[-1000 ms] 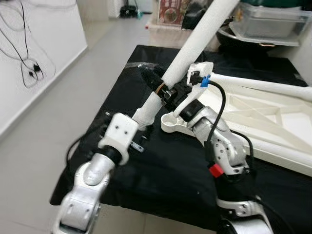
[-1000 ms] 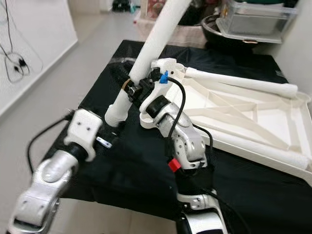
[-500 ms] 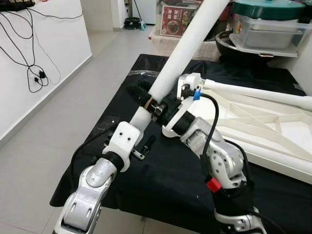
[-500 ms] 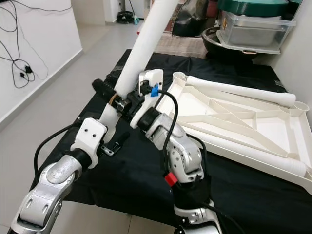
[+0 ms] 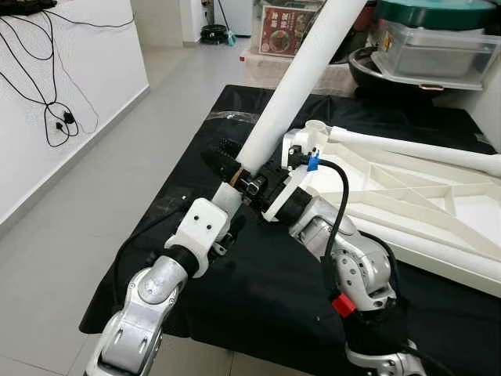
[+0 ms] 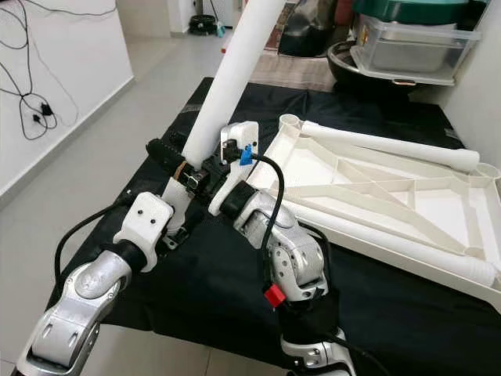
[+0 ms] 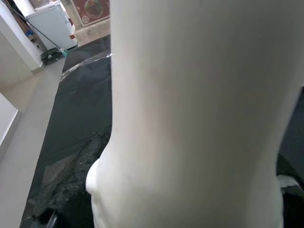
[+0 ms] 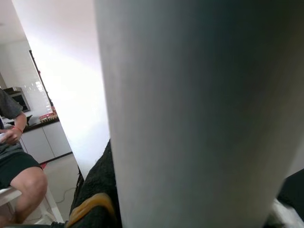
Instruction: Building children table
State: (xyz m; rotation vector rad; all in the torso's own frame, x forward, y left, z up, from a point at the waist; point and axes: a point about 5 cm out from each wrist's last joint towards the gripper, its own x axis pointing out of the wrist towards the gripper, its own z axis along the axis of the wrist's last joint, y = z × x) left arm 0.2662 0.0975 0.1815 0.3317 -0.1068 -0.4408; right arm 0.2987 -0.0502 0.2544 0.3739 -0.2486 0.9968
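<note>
- The white table leg (image 5: 301, 74) leans up toward 1 o'clock from the middle of the black-covered table (image 5: 196, 164); both grippers clamp its lower end.
- Left gripper (image 5: 223, 200) holds the narrow foot; since a second ago it has moved slightly lower.
- Right gripper (image 5: 254, 184) grips just above, now drawn back toward 7 o'clock from the white tabletop frame (image 5: 423, 196).
- A seated person (image 8: 14, 156) shows in the right wrist view.

Home, prob. kitchen area: tiled floor (image 5: 117, 149), stacked pots (image 5: 438, 47), white cabinets (image 8: 45, 142)
</note>
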